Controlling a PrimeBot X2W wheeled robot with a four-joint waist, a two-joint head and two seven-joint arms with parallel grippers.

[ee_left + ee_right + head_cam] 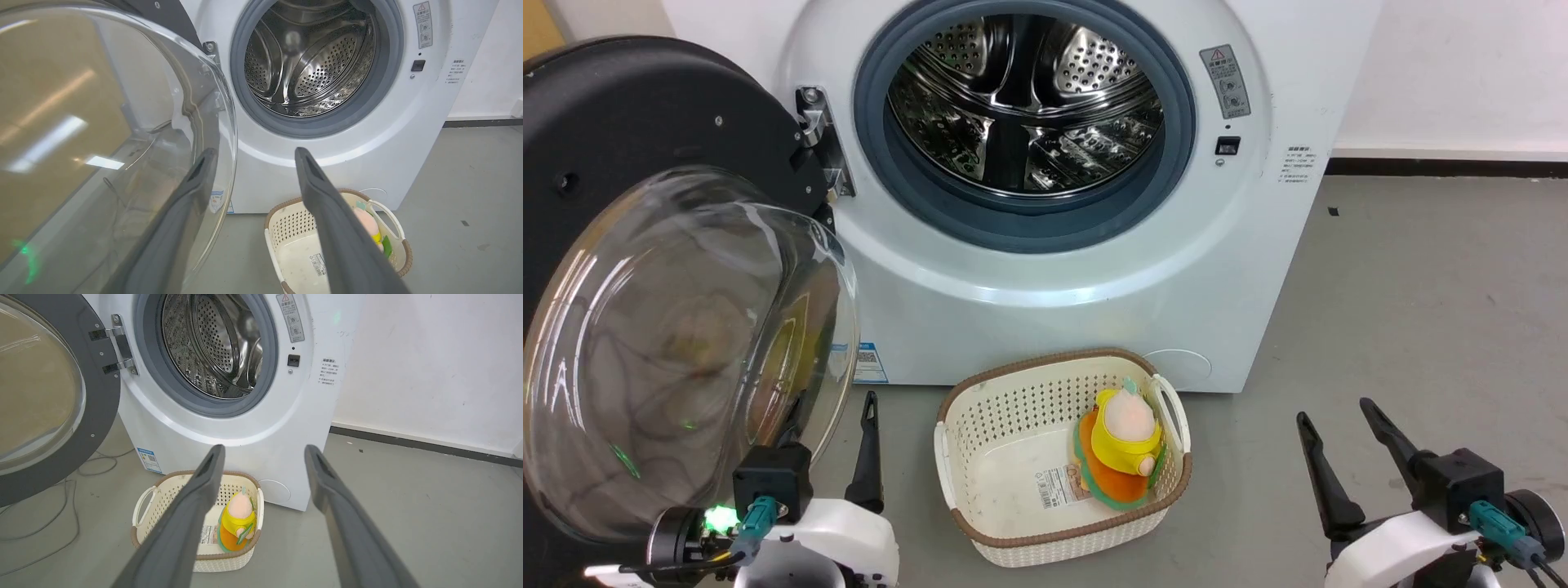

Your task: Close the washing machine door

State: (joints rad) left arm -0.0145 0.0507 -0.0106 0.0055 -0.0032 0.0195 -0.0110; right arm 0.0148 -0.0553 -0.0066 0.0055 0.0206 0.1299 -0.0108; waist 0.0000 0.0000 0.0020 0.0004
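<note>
In the head view the washing machine door (645, 122) stands swung fully open at the left of the washing machine (1054, 302), hanging from its hinge (821, 139), so the drum mouth is uncovered and the task is not yet done. The left gripper (837, 425) sits low beside the door's glass bowl with its fingers spread, probably placed there to push the door round. The right gripper (1339, 425), also spread and holding nothing, waits well apart over the floor at the right. A basket (943, 457) with a plush toy (1123, 445) rests on the floor just before the machine's front, below the door's likely swing.

In the left wrist view the left gripper (254, 153) is open; one finger is seen through the door (102, 122) glass, the other points at the machine (261, 175).

In the right wrist view the right gripper (264, 448) is open and empty, aimed at the machine (261, 428), far from the door (98, 396).
</note>
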